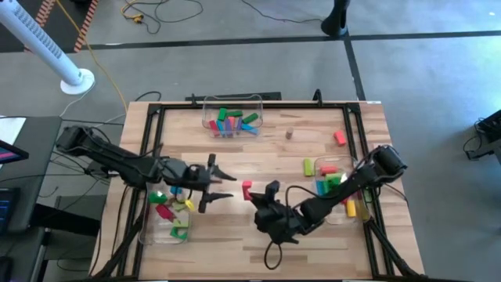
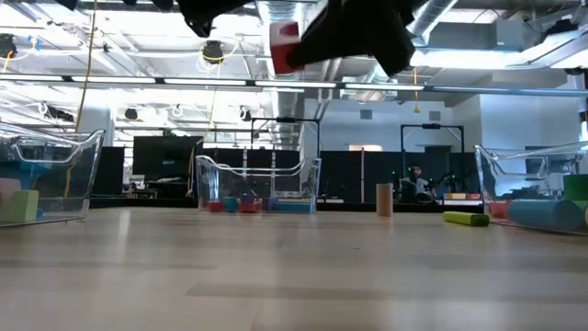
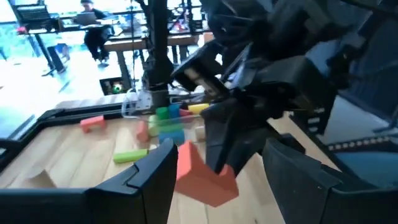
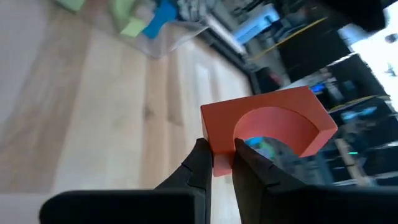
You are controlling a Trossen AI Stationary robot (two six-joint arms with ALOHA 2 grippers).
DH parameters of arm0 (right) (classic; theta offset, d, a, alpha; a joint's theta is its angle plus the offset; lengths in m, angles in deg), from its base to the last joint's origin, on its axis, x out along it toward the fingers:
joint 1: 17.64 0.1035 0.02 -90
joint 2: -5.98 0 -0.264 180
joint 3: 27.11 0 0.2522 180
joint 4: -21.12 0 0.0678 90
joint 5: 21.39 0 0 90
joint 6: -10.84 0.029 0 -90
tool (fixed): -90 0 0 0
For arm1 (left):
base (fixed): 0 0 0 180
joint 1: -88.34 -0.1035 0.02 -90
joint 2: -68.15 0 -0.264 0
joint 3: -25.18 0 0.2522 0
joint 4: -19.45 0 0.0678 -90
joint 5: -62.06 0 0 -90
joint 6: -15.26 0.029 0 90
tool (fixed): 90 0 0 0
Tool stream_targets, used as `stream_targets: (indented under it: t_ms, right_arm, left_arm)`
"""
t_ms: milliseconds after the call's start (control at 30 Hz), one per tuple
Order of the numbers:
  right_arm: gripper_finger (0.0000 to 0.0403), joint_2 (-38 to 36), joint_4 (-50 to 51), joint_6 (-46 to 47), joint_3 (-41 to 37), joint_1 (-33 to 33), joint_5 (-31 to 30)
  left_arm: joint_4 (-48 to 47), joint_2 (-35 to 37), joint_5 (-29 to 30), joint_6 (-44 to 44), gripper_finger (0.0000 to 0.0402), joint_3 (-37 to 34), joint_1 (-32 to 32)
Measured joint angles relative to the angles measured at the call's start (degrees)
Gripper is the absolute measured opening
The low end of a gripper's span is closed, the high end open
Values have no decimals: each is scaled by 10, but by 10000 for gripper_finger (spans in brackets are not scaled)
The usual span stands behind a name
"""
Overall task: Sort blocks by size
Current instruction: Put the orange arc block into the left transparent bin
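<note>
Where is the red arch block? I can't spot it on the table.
The red arch block hangs above mid-table, pinched in the right gripper, facing the left gripper.

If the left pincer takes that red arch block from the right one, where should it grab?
Probably the free leg. The right pincer pinches one leg of the red arch block, held above the table, so the other leg sticks out clear. The open left pincer faces it and could close across that leg's flat faces.

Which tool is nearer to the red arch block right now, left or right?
Right. The right tool is shut on one leg of the red arch block, holding it above the table. The left tool is open just beside it, not touching.
</note>
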State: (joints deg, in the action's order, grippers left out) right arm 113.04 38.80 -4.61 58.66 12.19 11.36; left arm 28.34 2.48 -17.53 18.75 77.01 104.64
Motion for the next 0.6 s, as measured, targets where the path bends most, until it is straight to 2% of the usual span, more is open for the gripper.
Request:
stream_targets:
  t_ms: [200, 600]
  right_arm:
    - [67, 0, -51, -73, 0, 14, -72]
    - [67, 0, -184, -218, 0, 31, -88]
  left_arm:
    - [18, 0, -105, -65, 224, 0, -46]
    - [38, 0, -110, -118, 246, 0, -75]
